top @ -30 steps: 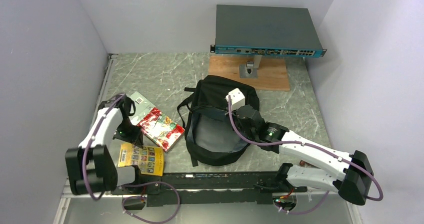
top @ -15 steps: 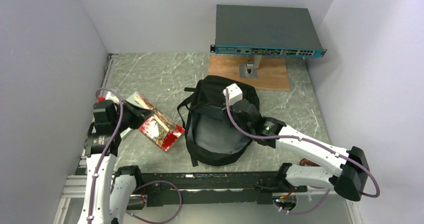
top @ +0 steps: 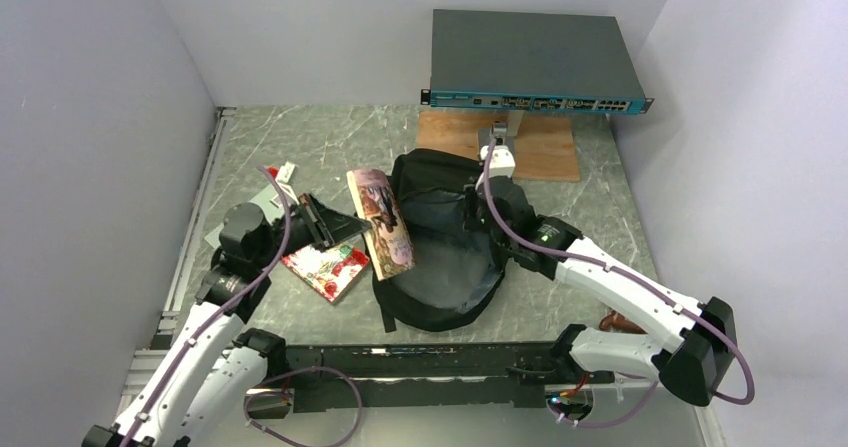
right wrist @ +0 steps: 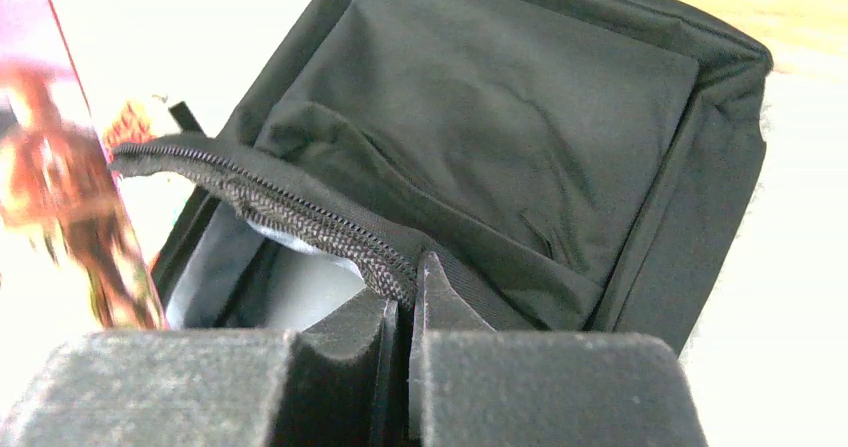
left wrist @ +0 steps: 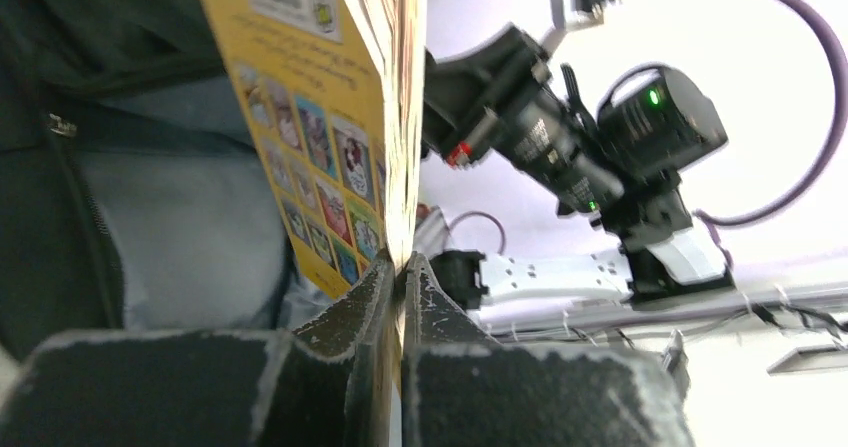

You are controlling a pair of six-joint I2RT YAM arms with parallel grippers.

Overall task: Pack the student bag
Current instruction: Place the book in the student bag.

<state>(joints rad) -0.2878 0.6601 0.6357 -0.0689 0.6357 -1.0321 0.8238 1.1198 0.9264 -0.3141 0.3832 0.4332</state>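
The student bag (top: 440, 267) lies black and soft mid-table, its mouth open and pale lining (left wrist: 170, 227) showing. My right gripper (top: 479, 210) is shut on the bag's zipper rim (right wrist: 300, 222) at the far right side and holds it up; the right wrist view shows the jaws (right wrist: 405, 272) pinching that fabric. My left gripper (top: 353, 230) is shut on a thin book (top: 381, 222) that stands upright at the left edge of the bag's mouth. In the left wrist view the book's yellow back cover (left wrist: 320, 137) rises from the closed fingertips (left wrist: 403, 265).
A red patterned book (top: 325, 267) lies on the table left of the bag, with a grey flat item (top: 222, 231) beyond it. The grey rack box (top: 535, 62) stands on a post over a wooden board (top: 555, 149) at the back. A brown object (top: 620, 320) lies by the right arm.
My left arm swung right and up, carrying the book from the table's left side to the bag's mouth. My right gripper moved toward the back, pulling the bag's rim with it.
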